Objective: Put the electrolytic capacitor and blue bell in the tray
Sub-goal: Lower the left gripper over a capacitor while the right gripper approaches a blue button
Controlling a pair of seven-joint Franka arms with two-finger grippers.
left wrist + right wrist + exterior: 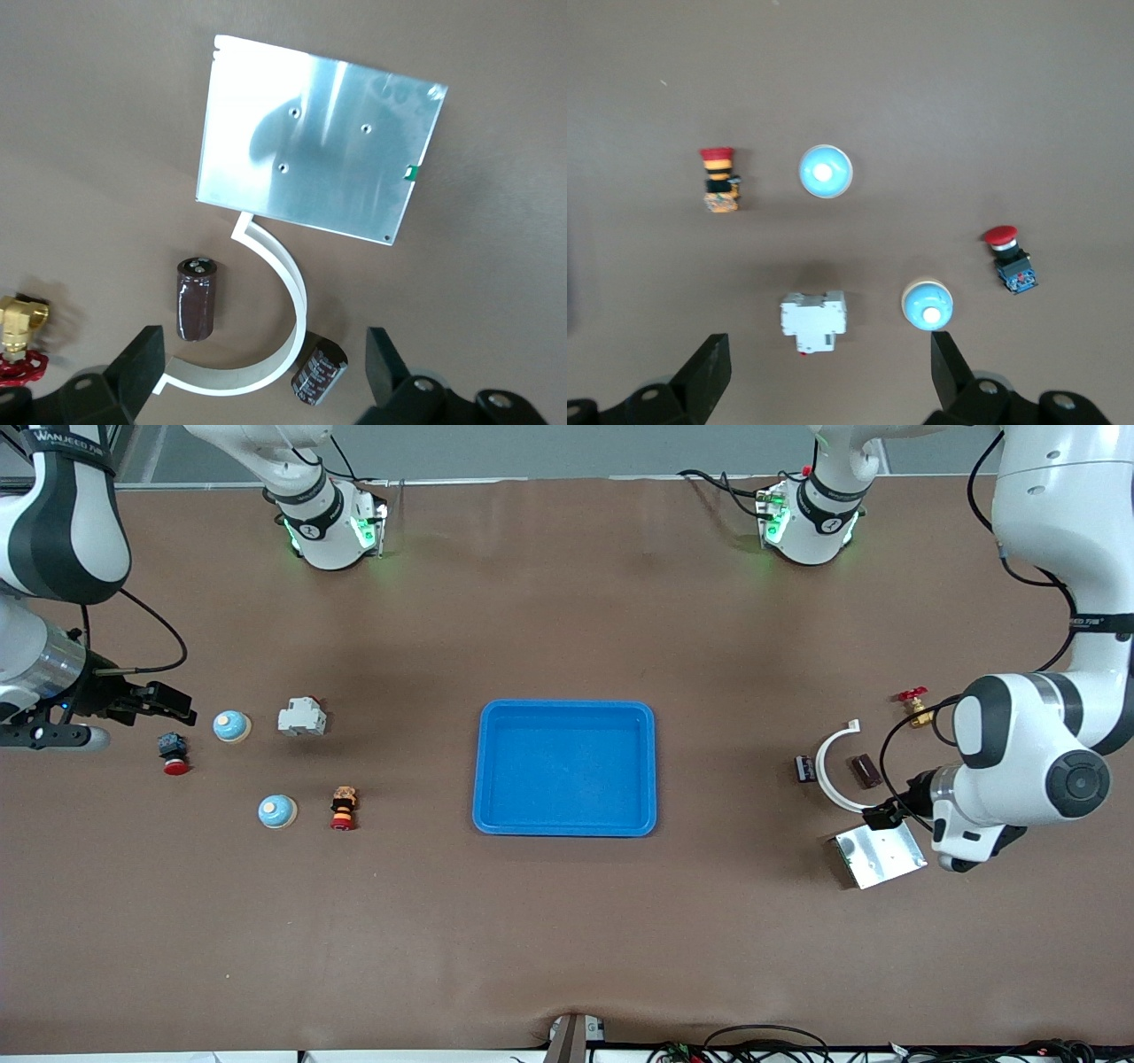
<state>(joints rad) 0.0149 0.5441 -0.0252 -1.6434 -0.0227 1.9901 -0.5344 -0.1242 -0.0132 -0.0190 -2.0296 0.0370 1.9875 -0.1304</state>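
The shallow bright-blue rectangular plastic tray [566,717] lies mid-table. Two dark cylindrical electrolytic capacitors [865,771] lie toward the left arm's end of it, under the left gripper [261,372], jaws apart. Two blue dome bells [231,726] sit toward the right arm's end, under the right gripper [828,367], jaws apart.

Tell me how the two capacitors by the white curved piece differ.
The brown capacitor lies inside the white curved piece, while the black capacitor lies outside it. The brown capacitor looks longer, with a plain sleeve; the black capacitor looks shorter and carries light print. Both lie on their sides at the left arm's end of the table.
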